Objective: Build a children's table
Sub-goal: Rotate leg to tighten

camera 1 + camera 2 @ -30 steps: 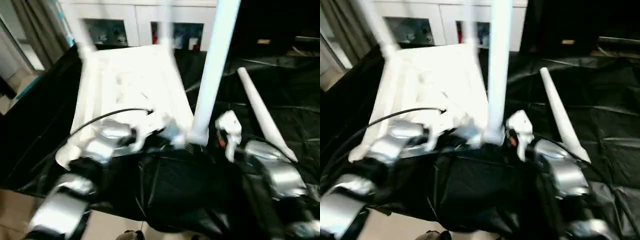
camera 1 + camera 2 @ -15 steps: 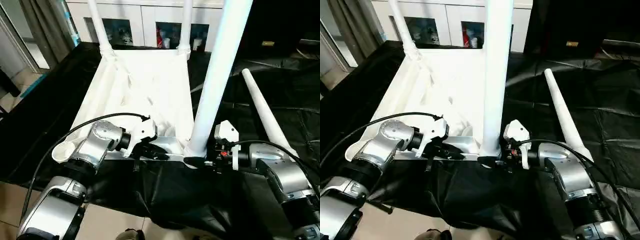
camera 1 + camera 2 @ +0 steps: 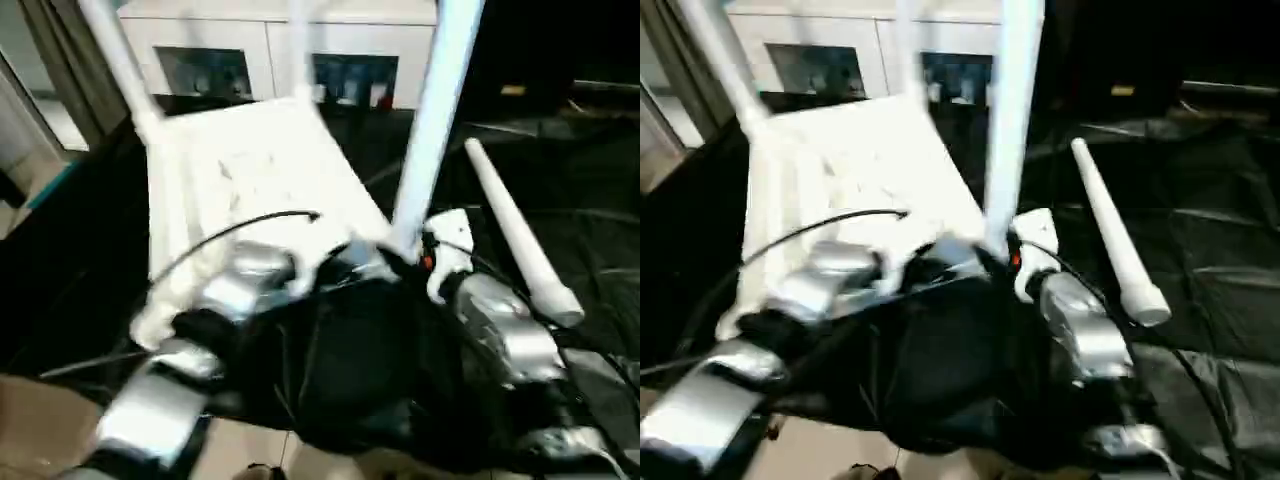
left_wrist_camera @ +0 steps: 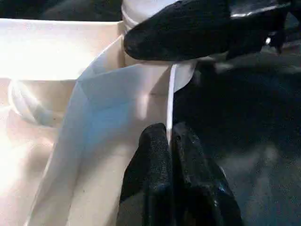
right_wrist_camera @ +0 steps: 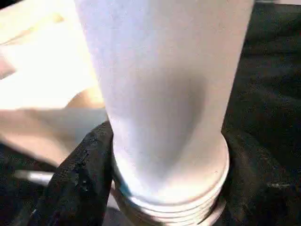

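White plastic table top [image 3: 255,185] lies upside down on black sheet [image 3: 580,190], near its left edge. Three legs stand upright in corner sockets: two far legs [image 3: 112,60], one near-right leg [image 3: 432,110]. Near-left socket [image 3: 148,322] open, without leg. Fourth leg [image 3: 515,235] lies loose on sheet, right of top, flared end toward near edge.

An upturned table top [image 3: 260,185] lies on the sheet-covered surface [image 3: 590,220], three legs standing from its corners. The near-right leg [image 3: 425,140] rises between both grippers. A loose leg [image 3: 510,230] lies to its right; a cabinet [image 3: 290,55] stands behind.
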Robot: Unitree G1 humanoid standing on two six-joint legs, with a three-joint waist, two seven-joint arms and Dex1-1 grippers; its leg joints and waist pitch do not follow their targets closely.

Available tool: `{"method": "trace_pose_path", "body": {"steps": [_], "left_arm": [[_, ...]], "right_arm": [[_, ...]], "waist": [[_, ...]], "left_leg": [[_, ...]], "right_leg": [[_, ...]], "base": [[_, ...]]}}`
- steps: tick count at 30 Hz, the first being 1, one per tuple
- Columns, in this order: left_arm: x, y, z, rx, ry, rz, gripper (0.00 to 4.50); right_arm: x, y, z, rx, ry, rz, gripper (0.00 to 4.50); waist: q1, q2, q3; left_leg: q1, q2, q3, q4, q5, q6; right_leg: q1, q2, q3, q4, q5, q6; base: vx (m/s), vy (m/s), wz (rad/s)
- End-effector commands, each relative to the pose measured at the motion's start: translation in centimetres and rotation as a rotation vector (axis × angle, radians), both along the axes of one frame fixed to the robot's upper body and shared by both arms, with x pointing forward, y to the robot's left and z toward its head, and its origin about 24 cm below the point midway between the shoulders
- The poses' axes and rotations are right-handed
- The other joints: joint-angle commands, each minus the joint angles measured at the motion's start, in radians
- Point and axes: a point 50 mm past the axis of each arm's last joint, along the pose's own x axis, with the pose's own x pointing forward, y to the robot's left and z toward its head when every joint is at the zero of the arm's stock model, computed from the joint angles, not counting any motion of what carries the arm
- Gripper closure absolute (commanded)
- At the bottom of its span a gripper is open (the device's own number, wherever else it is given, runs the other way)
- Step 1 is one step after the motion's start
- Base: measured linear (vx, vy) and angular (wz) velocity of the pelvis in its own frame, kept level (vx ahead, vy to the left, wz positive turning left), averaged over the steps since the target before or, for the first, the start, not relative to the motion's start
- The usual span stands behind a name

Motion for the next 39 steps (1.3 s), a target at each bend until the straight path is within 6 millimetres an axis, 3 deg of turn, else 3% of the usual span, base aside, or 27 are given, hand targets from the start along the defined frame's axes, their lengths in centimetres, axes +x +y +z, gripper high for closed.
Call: {"method": "trace_pose_path", "body": {"steps": [1, 2, 3, 4, 5, 9, 11, 14, 15, 16, 17, 19, 24, 26, 30, 32, 38, 39], "left_arm": [[0.5, -1.6, 1.1, -0.097, -0.043, 0.085, 4.5], [0.5, -1.7, 1.1, -0.097, -0.043, 0.085, 4.5], [0.4, -2.1, 1.0, -0.096, -0.044, 0.079, 4.5], [0.3, -2.2, 0.9, -0.096, -0.044, 0.074, 4.5], [0.2, -2.2, 0.8, -0.088, -0.05, 0.06, 4.5], [0.1, -1.7, 0.7, -0.071, -0.053, 0.028, 4.5], [-0.1, -0.6, 0.6, -0.046, -0.055, -0.041, 4.5], [-0.4, 0.2, 0.6, -0.038, -0.046, -0.106, 4.5], [-1.0, 1.2, 0.5, -0.029, -0.022, -0.207, 4.5], [-1.4, 2.0, 0.3, -0.014, -0.004, -0.274, 4.5], [-1.4, 2.0, 0.3, -0.013, -0.004, -0.275, 4.5], [-1.8, 2.7, 0.2, -0.002, 0.011, -0.33, 4.5], [-2.7, 4.8, 0.4, -0.012, 0.071, -0.435, 4.5], [-2.8, 5.3, 0.5, -0.011, 0.083, -0.455, 4.5], [-3.0, 5.8, 0.7, -0.01, 0.093, -0.472, 4.5], [-3.0, 5.8, 0.7, -0.009, 0.091, -0.471, 4.5], [-2.8, 5.2, 0.7, -0.028, 0.07, -0.429, 4.5], [-2.2, 4.8, 0.6, -0.021, 0.041, -0.357, 4.5]], "right_arm": [[-1.3, 3.0, -3.0, 0.033, 0.129, 0.073, 1.76], [-1.2, 3.1, -2.9, 0.035, 0.127, 0.073, 1.76], [-1.1, 3.8, -2.5, 0.066, 0.099, 0.095, 1.76], [-1.1, 4.0, -2.2, 0.081, 0.085, 0.113, 1.21], [-1.1, 4.3, -1.8, 0.099, 0.062, 0.146, 1.07], [-1.3, 4.2, -1.0, 0.108, 0.021, 0.221, 0.84], [-1.6, 3.4, -0.2, 0.071, -0.02, 0.342, 0.61], [-2.0, 2.7, 0.2, 0.044, -0.03, 0.446, 0.61], [-2.7, 1.7, 0.6, 0.008, -0.022, 0.565, 0.61], [-3.3, 1.0, 0.7, -0.01, -0.004, 0.638, 0.61], [-3.3, 1.0, 0.7, -0.01, -0.003, 0.639, 0.61], [-3.8, 0.4, 0.9, -0.025, 0.012, 0.689, 0.61], [-4.9, -1.2, 1.1, -0.081, 0.058, 0.808, 0.61], [-5.0, -1.5, 1.1, -0.088, 0.064, 0.822, 0.61], [-5.1, -1.5, 1.2, -0.083, 0.07, 0.83, 0.85], [-5.1, -1.4, 1.2, -0.079, 0.072, 0.834, 0.95], [-5.4, -0.7, 0.6, -0.062, 0.082, 0.812, 1.46], [-5.0, -0.6, -0.1, -0.079, 0.086, 0.723, 1.65]], "waist": [[-0.003, -0.022, -0.059], [-0.001, -0.023, -0.06], [-0.001, -0.016, -0.058], [-0.002, -0.018, -0.058], [-0.001, -0.019, -0.06], [0.0, -0.018, -0.059], [0.002, -0.02, -0.059], [0.005, -0.019, -0.062], [0.008, -0.019, -0.065], [0.009, -0.019, -0.066], [0.009, -0.019, -0.066], [0.011, -0.014, -0.076], [0.021, -0.011, -0.08], [0.028, -0.011, -0.076], [0.027, -0.014, -0.069], [0.028, -0.013, -0.069], [0.03, -0.015, -0.075], [0.029, -0.015, -0.074]], "left_leg": [[0.022, 0.055, -0.036, -0.083, -0.277, 0.025], [0.022, 0.055, -0.035, -0.082, -0.273, 0.029], [0.02, 0.056, -0.035, -0.083, -0.268, 0.038], [0.018, 0.056, -0.036, -0.083, -0.268, 0.042], [0.018, 0.056, -0.036, -0.084, -0.262, 0.047], [0.018, 0.057, -0.036, -0.085, -0.271, 0.058], [0.016, 0.055, -0.036, -0.084, -0.27, 0.064], [0.013, 0.058, -0.035, -0.082, -0.235, 0.082], [0.008, 0.059, -0.037, -0.081, -0.203, 0.099], [0.006, 0.062, -0.035, -0.078, -0.174, 0.116], [0.006, 0.062, -0.035, -0.078, -0.174, 0.116], [0.007, 0.064, -0.032, -0.069, -0.123, 0.147], [0.006, 0.067, -0.029, -0.061, -0.067, 0.186], [0.008, 0.069, -0.028, -0.062, -0.09, 0.181], [0.012, 0.07, -0.029, -0.073, -0.176, 0.118], [0.013, 0.07, -0.029, -0.074, -0.182, 0.104], [0.009, 0.067, -0.028, -0.067, -0.119, 0.127], [0.007, 0.066, -0.029, -0.067, -0.121, 0.129]], "right_leg": [[0.029, -0.069, 0.047, -0.102, -0.344, -0.199], [0.03, -0.069, 0.048, -0.102, -0.337, -0.197], [0.03, -0.069, 0.048, -0.102, -0.317, -0.201], [0.032, -0.068, 0.048, -0.102, -0.31, -0.2], [0.033, -0.068, 0.047, -0.099, -0.298, -0.202], [0.034, -0.069, 0.047, -0.101, -0.307, -0.202], [0.037, -0.068, 0.047, -0.104, -0.315, -0.197], [0.038, -0.07, 0.048, -0.098, -0.265, -0.205], [0.047, -0.069, 0.045, -0.091, -0.215, -0.219], [0.047, -0.069, 0.046, -0.085, -0.162, -0.232], [0.047, -0.069, 0.046, -0.085, -0.162, -0.232], [0.045, -0.065, 0.042, -0.067, -0.043, -0.271], [0.041, -0.065, 0.041, -0.053, 0.073, -0.309], [0.038, -0.066, 0.04, -0.056, 0.038, -0.31], [0.036, -0.067, 0.043, -0.069, -0.097, -0.294], [0.036, -0.068, 0.045, -0.07, -0.115, -0.287], [0.038, -0.068, 0.044, -0.061, -0.028, -0.293], [0.039, -0.068, 0.043, -0.061, -0.034, -0.29]], "base": [[0.0, 0.0, 0.0], [0.0, 0.0, 0.0], [0.0, 0.0, 0.0], [0.0, 0.0, 0.0], [0.0, 0.0, 0.0], [0.0, 0.0, 0.0], [0.0, 0.0, 0.0], [0.0, 0.0, 0.0], [0.0, 0.0, 0.0], [0.0, 0.0, 0.0], [0.0, 0.0, 0.0], [0.0, 0.0, 0.0], [0.0, 0.0, 0.0], [0.0, 0.0, 0.0], [0.0, 0.0, 0.0], [0.0, 0.0, 0.0], [0.0, 0.0, 0.0], [0.0, 0.0, 0.0]]}}
